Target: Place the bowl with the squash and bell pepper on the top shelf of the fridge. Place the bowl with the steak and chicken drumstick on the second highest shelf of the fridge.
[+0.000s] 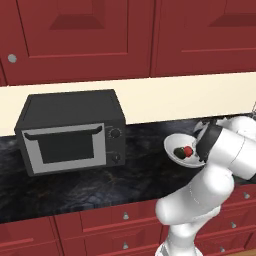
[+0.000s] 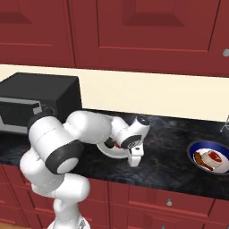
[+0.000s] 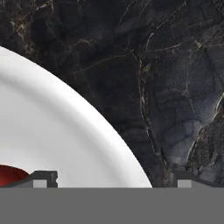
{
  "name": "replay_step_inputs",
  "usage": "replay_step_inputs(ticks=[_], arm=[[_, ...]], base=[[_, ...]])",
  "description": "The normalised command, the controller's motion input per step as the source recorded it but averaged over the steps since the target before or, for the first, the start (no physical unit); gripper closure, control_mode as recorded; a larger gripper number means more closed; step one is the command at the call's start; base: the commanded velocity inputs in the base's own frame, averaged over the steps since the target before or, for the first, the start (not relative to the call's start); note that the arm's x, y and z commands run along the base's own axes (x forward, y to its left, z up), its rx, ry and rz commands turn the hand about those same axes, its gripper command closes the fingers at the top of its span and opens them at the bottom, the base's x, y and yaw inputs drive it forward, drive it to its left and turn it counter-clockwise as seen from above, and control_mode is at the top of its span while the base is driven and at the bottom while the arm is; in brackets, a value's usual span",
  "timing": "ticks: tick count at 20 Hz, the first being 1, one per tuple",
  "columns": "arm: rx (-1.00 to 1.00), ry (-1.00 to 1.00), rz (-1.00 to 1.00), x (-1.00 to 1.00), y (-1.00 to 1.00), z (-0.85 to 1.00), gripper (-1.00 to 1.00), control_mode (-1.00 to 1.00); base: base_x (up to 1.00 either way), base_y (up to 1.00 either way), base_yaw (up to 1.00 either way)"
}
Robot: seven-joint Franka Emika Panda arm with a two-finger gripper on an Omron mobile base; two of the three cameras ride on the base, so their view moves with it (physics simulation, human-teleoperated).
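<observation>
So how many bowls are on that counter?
2: a white bowl with a red pepper right under the gripper, and a blue-rimmed bowl of meat further right. The arm may hide others.

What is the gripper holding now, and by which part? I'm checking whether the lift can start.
Nothing yet. The gripper is open, its fingertips straddling the white bowl's rim above the black counter.

A wide, shallow, plain white bowl (image 1: 177, 146) sat upright on the dark marbled counter, holding a glossy red rounded bell pepper (image 1: 188, 150) beside a dark lump. Well apart, a blue-rimmed bowl (image 2: 197, 150) held a flat reddish steak (image 2: 213, 156) and brownish drumstick (image 2: 199, 159).
</observation>
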Motion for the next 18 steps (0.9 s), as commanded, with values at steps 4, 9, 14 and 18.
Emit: replay_step_inputs(ticks=[4,9,14,18], arm=[[0.0,0.0,0.0,0.06,0.0,-0.06,1.0,-1.0],[0.0,-0.11,0.0,-0.16,0.04,0.23,1.0,-1.0],[-0.04,-0.28,0.0,-0.47,0.36,0.97,1.0,-1.0],[0.0,-0.21,0.0,-0.72,0.57,1.0,1.0,-1.0]], base=[[0.0,0.0,0.0],[0.0,0.0,0.0],[0.0,0.0,0.0],[0.0,0.0,0.0]])
